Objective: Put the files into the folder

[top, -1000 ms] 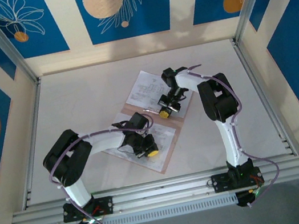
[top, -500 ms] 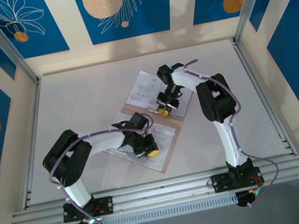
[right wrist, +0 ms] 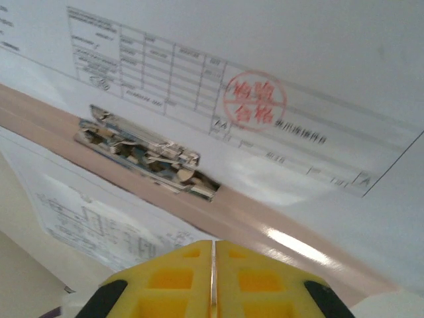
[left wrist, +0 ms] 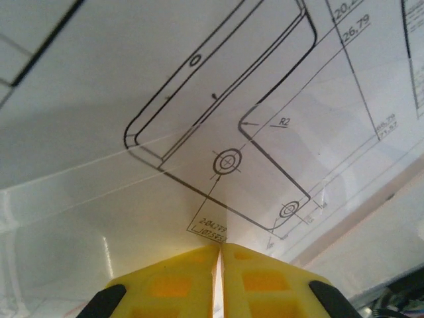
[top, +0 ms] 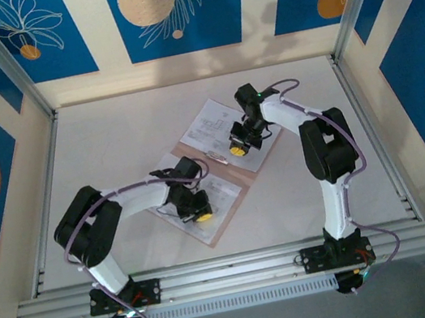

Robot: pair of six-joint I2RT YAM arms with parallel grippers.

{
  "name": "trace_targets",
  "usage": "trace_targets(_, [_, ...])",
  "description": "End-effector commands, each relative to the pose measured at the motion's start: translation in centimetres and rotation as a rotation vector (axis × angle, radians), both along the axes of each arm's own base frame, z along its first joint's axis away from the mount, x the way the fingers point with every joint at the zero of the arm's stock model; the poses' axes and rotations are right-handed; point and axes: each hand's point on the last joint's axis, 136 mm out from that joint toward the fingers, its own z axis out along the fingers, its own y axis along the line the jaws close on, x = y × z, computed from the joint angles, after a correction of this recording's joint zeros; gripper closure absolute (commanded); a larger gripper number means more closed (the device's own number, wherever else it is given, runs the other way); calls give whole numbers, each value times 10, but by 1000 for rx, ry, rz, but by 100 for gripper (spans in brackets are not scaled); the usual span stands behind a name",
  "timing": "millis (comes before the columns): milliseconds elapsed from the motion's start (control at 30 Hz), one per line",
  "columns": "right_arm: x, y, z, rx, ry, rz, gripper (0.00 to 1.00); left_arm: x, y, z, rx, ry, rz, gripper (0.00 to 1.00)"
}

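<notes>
L fingers (top: 200,213) nearest: yellow tips closed to a hairline slit, nothing between them, low over near sheet (top: 219,189), a white dwg w/ black outlines. We can't tell if they touch it. Sheet lies on near half of folder (top: 212,233), which is open flat mid-table (top: 111,144), pink-tan edge showing. Metal clip (top: 214,157) sits at the spine. Just beyond it, R fingers (top: 237,148), also closed tight, over far sheet (top: 205,127), which has a red stamp (right wrist: 255,99).

files: white printed sheets (top: 208,127), lying flat under left gripper (top: 203,216) and right gripper (top: 237,150)
folder: pinkish-tan (top: 213,239), open flat beneath the sheets, spine between both grippers
</notes>
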Motion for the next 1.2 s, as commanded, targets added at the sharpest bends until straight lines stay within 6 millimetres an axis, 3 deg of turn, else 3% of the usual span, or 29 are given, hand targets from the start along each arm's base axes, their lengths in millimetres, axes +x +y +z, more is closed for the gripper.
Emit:
trace_targets(0, [-10, 9, 2, 29, -23, 48, 89, 3, 43, -4, 152, -9, -32, 88])
trace_targets(267, [-41, 37, 4, 46, -34, 159, 91, 56, 84, 11, 200, -94, 36, 83])
trace_targets(467, [-53, 66, 8, 86, -46, 276, 91, 81, 92, 45, 190, -185, 98, 64])
trace_targets(567, [-55, 74, 3, 75, -26, 317, 92, 82, 95, 57, 146, -199, 173, 58])
trace_targets(667, [-53, 68, -5, 55, -18, 305, 93, 74, 97, 58, 85, -167, 249, 55])
trace_targets(967, [-55, 56, -22, 68, 41, 267, 94, 49, 119, 45, 19, -98, 382, 49])
trace_targets(1167, [-64, 48, -39, 11, 85, 242, 95, 44, 133, 39, -2, -77, 424, 47])
